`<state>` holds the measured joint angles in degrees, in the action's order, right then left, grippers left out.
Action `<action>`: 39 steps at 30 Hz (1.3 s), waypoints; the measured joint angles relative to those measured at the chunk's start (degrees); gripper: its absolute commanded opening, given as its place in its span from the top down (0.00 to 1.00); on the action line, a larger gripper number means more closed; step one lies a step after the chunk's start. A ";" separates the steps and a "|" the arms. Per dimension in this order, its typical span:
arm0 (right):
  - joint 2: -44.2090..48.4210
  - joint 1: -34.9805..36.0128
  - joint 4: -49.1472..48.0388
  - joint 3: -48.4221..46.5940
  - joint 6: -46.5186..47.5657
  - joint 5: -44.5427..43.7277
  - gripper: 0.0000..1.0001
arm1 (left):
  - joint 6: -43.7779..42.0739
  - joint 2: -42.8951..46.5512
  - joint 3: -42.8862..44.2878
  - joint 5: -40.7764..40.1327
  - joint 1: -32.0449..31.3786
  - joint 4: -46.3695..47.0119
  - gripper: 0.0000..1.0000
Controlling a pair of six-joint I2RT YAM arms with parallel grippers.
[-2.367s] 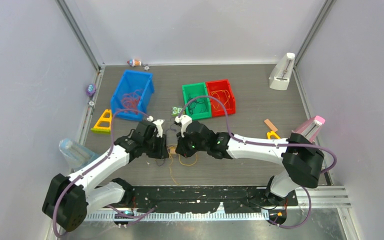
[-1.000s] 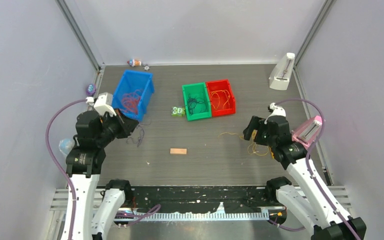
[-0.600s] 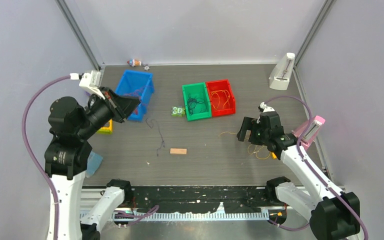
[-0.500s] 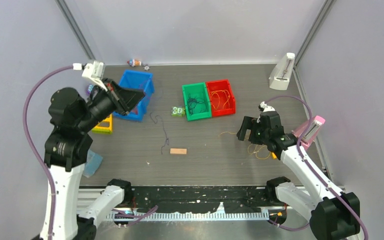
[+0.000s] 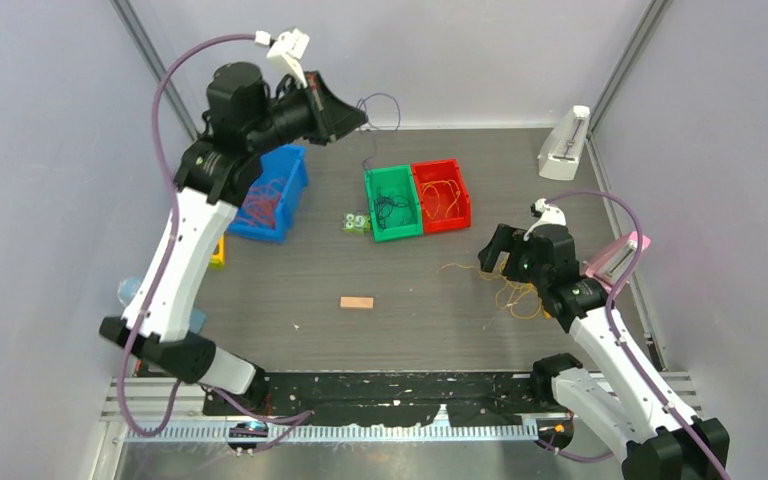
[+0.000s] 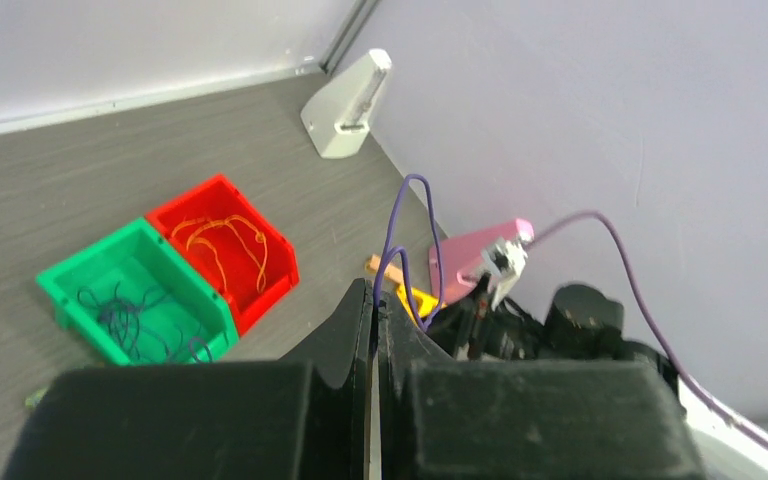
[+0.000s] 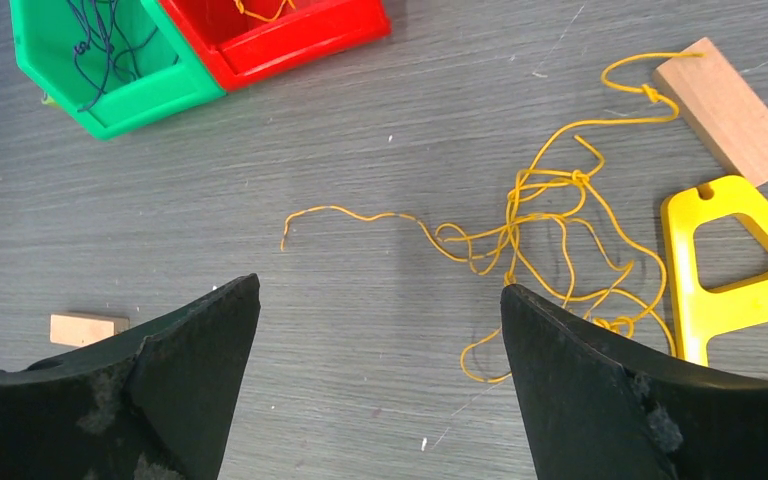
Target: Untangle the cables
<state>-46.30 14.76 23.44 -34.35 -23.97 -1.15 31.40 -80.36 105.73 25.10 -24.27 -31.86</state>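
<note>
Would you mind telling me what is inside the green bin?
Inside the green bin lies a loose tangle of dark cables; nothing else shows. Only the floor directly beneath the strands is covered.

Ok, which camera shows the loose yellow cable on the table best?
The right wrist view: the yellow cable lies close up, every loop and knot readable. The top external view shows only a small faint tangle by the right gripper. The left wrist view misses it.
</note>
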 measured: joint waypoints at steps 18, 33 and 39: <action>0.52 0.00 -2.51 0.52 -0.85 -1.31 0.05 | 2.71 -32.24 20.65 0.98 1.75 3.34 1.00; -0.61 0.00 -3.69 2.12 -1.05 -1.31 0.05 | -8.20 -41.70 5.55 -10.67 -0.79 -5.81 1.00; -1.01 0.00 -3.69 2.19 -1.11 -1.44 0.05 | -12.44 -51.91 20.11 -16.46 -3.43 -15.63 1.00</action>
<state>-47.31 14.76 19.75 -32.16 -25.08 -2.59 18.96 -132.27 125.84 8.64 -27.70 -47.48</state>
